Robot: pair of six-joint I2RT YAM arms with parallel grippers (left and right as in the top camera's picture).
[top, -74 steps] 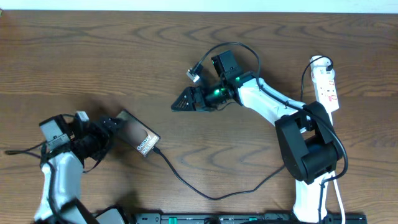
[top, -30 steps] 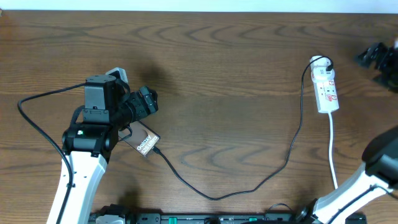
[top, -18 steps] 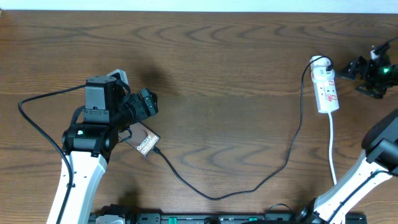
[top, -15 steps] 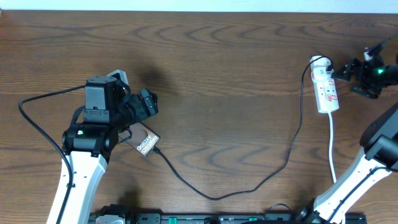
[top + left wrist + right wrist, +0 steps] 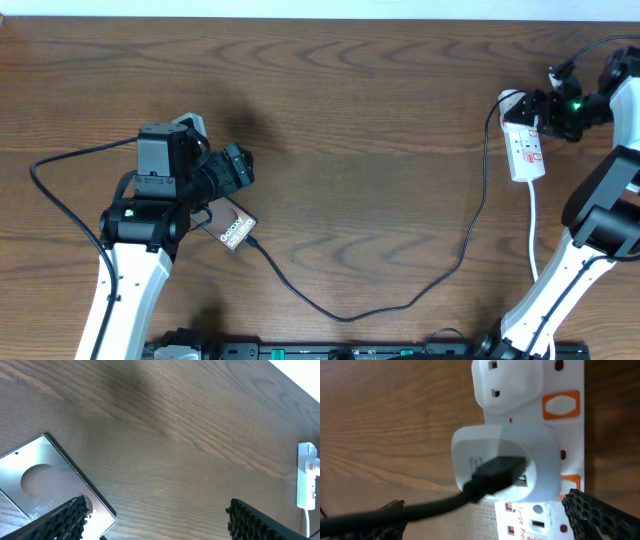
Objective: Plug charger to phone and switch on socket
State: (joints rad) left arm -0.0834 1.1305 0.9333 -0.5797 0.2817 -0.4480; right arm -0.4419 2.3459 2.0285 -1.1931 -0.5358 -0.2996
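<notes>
**A:** What has changed over the last half second?

**B:** The right gripper (image 5: 538, 108) has swung in from the right. It now sits at the far end of the socket (image 5: 526, 142), where before it hung just off to the side. The left gripper (image 5: 241, 169) and the phone (image 5: 232, 226) are where they were.

**A:** Is the right one holding anything?

**B:** No. In its wrist view its fingers (image 5: 600, 516) stand wide apart at the two lower corners, with only the socket below them.

**A:** What does that view show of the socket?

**B:** A white adapter (image 5: 535, 445) sits in one outlet, with the black end of the charger (image 5: 495, 474) pushed into it. Two orange switches (image 5: 561, 405) lie along the right edge. Whether either is pressed I cannot tell.

**A:** And the left gripper?

**B:** Wide open too, over the upper end of the phone. In its wrist view one finger covers the phone's lower corner.

**A:** Where does the phone lie?

**B:** Flat on the table (image 5: 380, 60) at the left, turned at an angle, lettering up. The charger's thin cable meets its lower right end, loops toward the near edge, then climbs to the socket at the far right. Whether the tip is fully in cannot be made out.
</notes>
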